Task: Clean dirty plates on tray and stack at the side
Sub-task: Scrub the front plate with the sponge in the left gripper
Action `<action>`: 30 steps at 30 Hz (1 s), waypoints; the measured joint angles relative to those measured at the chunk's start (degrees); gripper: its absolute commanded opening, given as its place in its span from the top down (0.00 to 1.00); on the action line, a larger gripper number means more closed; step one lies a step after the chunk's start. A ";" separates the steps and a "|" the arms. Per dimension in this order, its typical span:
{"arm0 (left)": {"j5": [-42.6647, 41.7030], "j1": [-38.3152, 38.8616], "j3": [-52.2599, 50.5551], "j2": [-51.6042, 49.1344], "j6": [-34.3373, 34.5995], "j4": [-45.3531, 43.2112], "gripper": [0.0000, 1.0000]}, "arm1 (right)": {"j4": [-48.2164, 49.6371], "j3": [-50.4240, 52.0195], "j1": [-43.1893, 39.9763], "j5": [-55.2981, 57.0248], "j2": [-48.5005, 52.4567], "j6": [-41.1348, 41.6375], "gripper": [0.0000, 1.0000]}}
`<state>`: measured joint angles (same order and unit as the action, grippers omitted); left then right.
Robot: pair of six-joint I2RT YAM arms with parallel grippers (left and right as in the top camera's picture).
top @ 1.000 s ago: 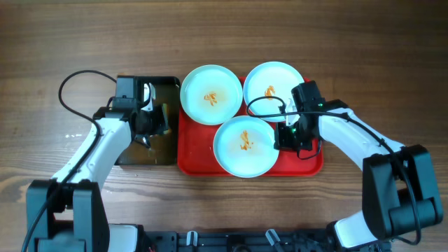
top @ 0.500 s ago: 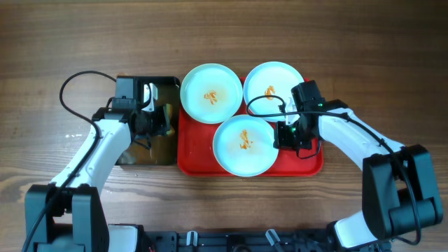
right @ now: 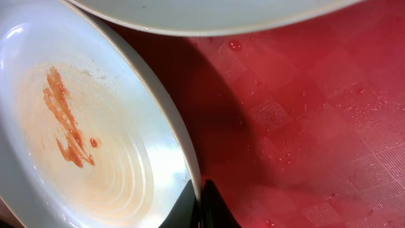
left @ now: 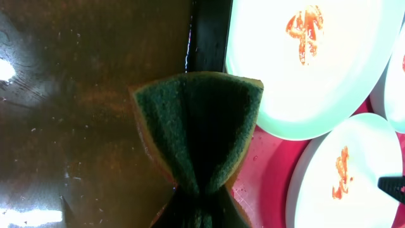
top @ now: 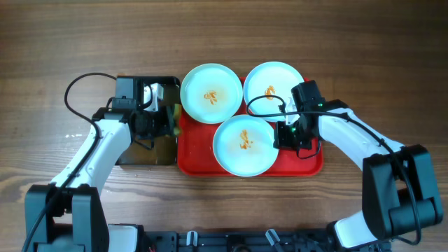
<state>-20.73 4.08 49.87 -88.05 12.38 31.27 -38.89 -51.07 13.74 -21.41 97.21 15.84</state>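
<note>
Three pale plates with orange smears sit on the red tray point(top: 311, 166): one far left point(top: 211, 93), one far right point(top: 272, 80), one at the front point(top: 245, 145). My right gripper point(top: 283, 135) is shut on the front plate's right rim point(right: 186, 158), one finger inside and one outside point(right: 198, 202). My left gripper point(top: 170, 120) is shut on a green and yellow sponge point(left: 201, 130), folded in its jaws. It hangs over the seam between the black tray point(top: 147, 150) and the red tray point(left: 266, 183), just left of the far-left plate point(left: 304, 63).
The black tray holds brownish water point(left: 76, 107). A black cable point(top: 77, 87) loops over the table behind the left arm. Bare wooden tabletop point(top: 378, 63) surrounds both trays.
My left gripper has moved right with the sponge, from over the black tray to the edge of the red tray. The right arm and the plates have not moved.
</note>
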 measured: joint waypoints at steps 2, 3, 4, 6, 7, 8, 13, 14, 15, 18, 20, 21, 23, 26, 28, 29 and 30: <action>-0.22 0.00 0.00 0.00 0.00 0.00 0.96 | 0.00 0.00 0.00 0.00 0.00 0.00 0.96; -0.31 0.00 0.00 0.00 0.00 -0.02 0.96 | 0.00 0.00 0.00 0.00 0.00 0.00 0.96; -0.57 0.00 0.00 0.00 0.00 -0.09 0.96 | 0.00 0.00 0.00 0.00 0.00 0.00 0.96; -2.16 0.00 0.00 0.00 0.02 -1.16 0.96 | 0.00 0.00 0.00 -0.02 0.00 0.00 0.96; -3.26 0.00 0.00 0.00 0.02 -1.88 0.96 | 0.00 0.00 0.00 -0.02 0.00 0.00 0.96; -6.32 0.00 0.00 0.00 0.02 -3.98 0.96 | 0.00 0.00 0.00 -0.02 0.00 0.00 0.96; -9.42 3.96 0.00 0.13 0.50 -6.23 0.96 | 0.00 0.00 0.00 -0.02 0.00 0.00 0.96; -9.77 5.64 0.00 0.13 1.22 -6.93 0.96 | 0.00 0.00 0.00 -0.02 0.00 0.00 0.96; -10.03 7.30 0.00 0.13 2.49 -8.07 0.96 | 0.00 0.00 0.00 -0.02 0.00 0.00 0.96; -10.75 12.76 0.00 0.11 8.35 -13.33 0.96 | 0.00 0.00 0.00 -0.02 0.00 0.00 0.96; -11.08 15.80 0.00 0.11 12.22 -16.61 0.96 | 0.02 0.00 0.00 -0.02 0.00 0.00 0.96; -11.15 17.53 0.00 0.09 14.80 -18.58 0.96 | 0.02 0.00 0.00 -0.04 0.00 0.00 0.96; -11.30 19.76 0.00 -0.04 18.29 -21.03 0.96 | 0.02 0.00 0.00 -0.04 0.00 0.00 0.96; -11.34 22.25 0.00 -1.62 22.73 -23.52 0.96 | 0.02 0.00 0.00 -0.04 0.00 0.00 0.96; -11.32 23.61 0.00 -3.76 25.49 -25.59 0.96 | 0.04 0.02 0.00 -0.04 0.00 0.00 0.96; -11.32 24.15 0.00 -4.83 26.43 -26.45 0.96 | 0.04 0.00 0.00 -0.04 0.00 0.00 0.96; -11.34 24.70 0.00 -5.88 27.39 -27.45 0.96 | 0.04 0.00 0.00 -0.04 0.00 0.00 0.96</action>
<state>-32.08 28.77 49.87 -93.93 39.77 3.81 -38.85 -51.07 13.74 -21.45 97.21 15.84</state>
